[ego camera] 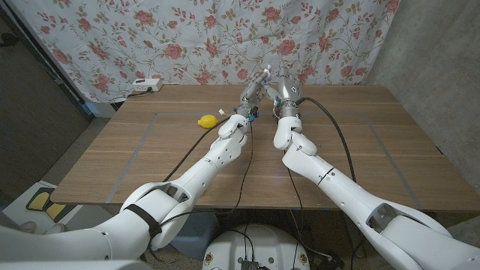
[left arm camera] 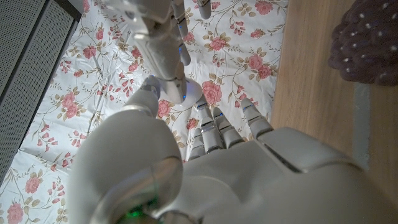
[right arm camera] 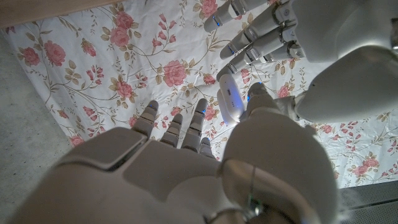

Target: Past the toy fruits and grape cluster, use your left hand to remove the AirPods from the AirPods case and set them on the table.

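Both hands are raised together over the far middle of the table (ego camera: 360,150). My left hand has a small white AirPods case (right arm camera: 229,102) (left arm camera: 193,93) between thumb and fingers. My right hand faces it, its thumb and fingertips (right arm camera: 239,65) right at the case. Whether the left hand or the right grips anything is not clear. In the head view the case (ego camera: 259,78) is a small pale shape between the two hands. No earbud is visible on its own. A purple grape cluster (left arm camera: 370,40) lies on the wood.
A yellow toy lemon (ego camera: 207,120) lies on the table left of the left hand. A white power strip (ego camera: 146,85) sits at the far left edge. A flowered cloth (ego camera: 225,37) hangs behind the table. Black cables run along both forearms.
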Controlling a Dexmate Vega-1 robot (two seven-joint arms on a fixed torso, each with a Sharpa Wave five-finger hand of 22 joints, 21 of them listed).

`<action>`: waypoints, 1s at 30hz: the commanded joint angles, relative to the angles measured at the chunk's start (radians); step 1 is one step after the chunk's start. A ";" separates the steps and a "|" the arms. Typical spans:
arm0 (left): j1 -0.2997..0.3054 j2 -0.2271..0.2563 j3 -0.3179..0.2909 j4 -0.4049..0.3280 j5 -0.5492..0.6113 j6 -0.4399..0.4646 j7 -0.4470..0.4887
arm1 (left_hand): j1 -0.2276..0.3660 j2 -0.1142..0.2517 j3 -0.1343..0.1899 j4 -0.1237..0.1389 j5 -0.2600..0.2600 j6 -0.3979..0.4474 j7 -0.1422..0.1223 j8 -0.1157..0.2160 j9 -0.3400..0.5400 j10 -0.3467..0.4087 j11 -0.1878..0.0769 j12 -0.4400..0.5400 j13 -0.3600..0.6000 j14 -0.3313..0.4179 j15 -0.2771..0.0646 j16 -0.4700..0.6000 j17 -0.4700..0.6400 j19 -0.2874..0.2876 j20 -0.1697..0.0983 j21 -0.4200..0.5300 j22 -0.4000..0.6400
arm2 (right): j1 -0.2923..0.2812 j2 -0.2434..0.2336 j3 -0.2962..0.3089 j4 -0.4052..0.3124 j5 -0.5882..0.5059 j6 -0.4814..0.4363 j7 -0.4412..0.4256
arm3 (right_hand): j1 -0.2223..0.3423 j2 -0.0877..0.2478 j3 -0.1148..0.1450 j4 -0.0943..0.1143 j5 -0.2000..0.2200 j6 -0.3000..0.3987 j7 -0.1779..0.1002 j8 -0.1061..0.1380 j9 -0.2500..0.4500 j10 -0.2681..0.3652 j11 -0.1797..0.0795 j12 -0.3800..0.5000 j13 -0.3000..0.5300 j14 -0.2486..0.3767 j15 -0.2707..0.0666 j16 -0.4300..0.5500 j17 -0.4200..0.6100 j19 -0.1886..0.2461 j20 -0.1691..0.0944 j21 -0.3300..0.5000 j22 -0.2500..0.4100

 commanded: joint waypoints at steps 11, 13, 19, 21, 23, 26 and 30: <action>0.013 0.010 0.004 -0.028 -0.027 0.031 -0.016 | 0.026 0.016 -0.006 -0.001 0.005 0.008 -0.006 -0.001 0.003 0.174 -0.172 0.019 0.013 0.002 0.001 0.001 0.003 -0.003 -0.002 0.004 0.005 | 0.011 0.029 0.000 0.024 -0.021 -0.038 -0.018 | -0.059 0.027 -0.010 0.040 -0.001 -0.146 0.013 0.004 0.004 0.037 -0.003 0.060 0.044 0.019 -0.002 0.007 0.024 -0.006 0.002 0.002 0.004; 0.019 0.014 0.006 -0.043 -0.023 0.037 -0.003 | 0.026 0.015 -0.007 -0.001 0.005 0.010 -0.008 -0.001 0.003 0.174 -0.172 0.018 0.013 0.002 0.001 0.001 0.002 -0.003 -0.004 0.004 0.005 | 0.010 0.029 0.000 0.023 -0.020 -0.040 -0.016 | -0.063 0.027 -0.011 0.041 -0.001 -0.142 0.015 0.005 0.004 0.039 -0.001 0.065 0.048 0.024 0.001 0.008 0.025 -0.006 0.001 0.002 0.004; 0.020 0.017 0.010 -0.045 -0.022 0.034 -0.013 | 0.029 0.017 -0.010 0.000 0.006 0.011 -0.006 -0.004 0.003 0.176 -0.172 0.019 0.013 0.000 0.002 0.001 0.003 -0.004 -0.002 0.005 0.005 | 0.010 0.032 0.001 0.022 -0.014 -0.043 -0.014 | -0.084 0.032 -0.018 0.052 -0.003 -0.135 0.020 0.006 0.004 0.037 0.001 0.080 0.062 0.030 0.001 0.011 0.032 -0.004 0.002 0.003 0.004; 0.022 0.020 0.012 -0.050 -0.017 0.032 -0.012 | 0.029 0.017 -0.010 0.001 0.006 0.012 -0.006 -0.004 0.003 0.176 -0.172 0.019 0.013 0.000 0.003 0.001 0.003 -0.005 -0.002 0.005 0.005 | 0.009 0.036 0.002 0.024 -0.012 -0.048 -0.015 | -0.089 0.031 -0.019 0.053 -0.003 -0.133 0.020 0.006 0.004 0.037 0.003 0.085 0.066 0.032 0.001 0.011 0.033 -0.002 0.002 0.004 0.004; 0.024 0.017 0.010 -0.050 -0.023 0.033 -0.015 | 0.029 0.017 -0.011 0.001 0.006 0.012 -0.006 -0.005 0.003 0.175 -0.172 0.019 0.013 -0.001 0.003 0.000 0.003 -0.005 -0.002 0.005 0.005 | 0.008 0.039 0.004 0.024 -0.010 -0.054 -0.016 | -0.091 0.031 -0.020 0.053 -0.002 -0.132 0.021 0.006 0.004 0.037 0.002 0.088 0.069 0.034 0.000 0.012 0.034 -0.002 0.002 0.004 0.004; 0.031 0.021 0.011 -0.064 -0.031 0.047 -0.016 | 0.030 0.017 -0.011 0.001 0.006 0.012 -0.005 -0.005 0.003 0.175 -0.172 0.018 0.013 -0.001 0.003 0.000 0.003 -0.006 -0.001 0.005 0.005 | 0.007 0.041 0.004 0.024 -0.010 -0.061 -0.019 | -0.095 0.030 -0.022 0.053 -0.002 -0.130 0.022 0.006 0.004 0.039 0.002 0.096 0.075 0.038 0.002 0.012 0.036 0.000 0.002 0.005 0.004; 0.032 0.027 0.013 -0.069 -0.032 0.051 -0.024 | 0.030 0.017 -0.011 0.001 0.006 0.012 -0.006 -0.006 0.003 0.175 -0.172 0.018 0.013 -0.001 0.002 0.001 0.003 -0.006 -0.001 0.005 0.005 | 0.004 0.044 0.005 0.024 -0.009 -0.070 -0.022 | -0.099 0.035 -0.022 0.054 -0.001 -0.124 0.024 0.007 0.004 0.046 -0.002 0.108 0.084 0.049 0.000 0.016 0.039 0.003 0.001 0.006 0.005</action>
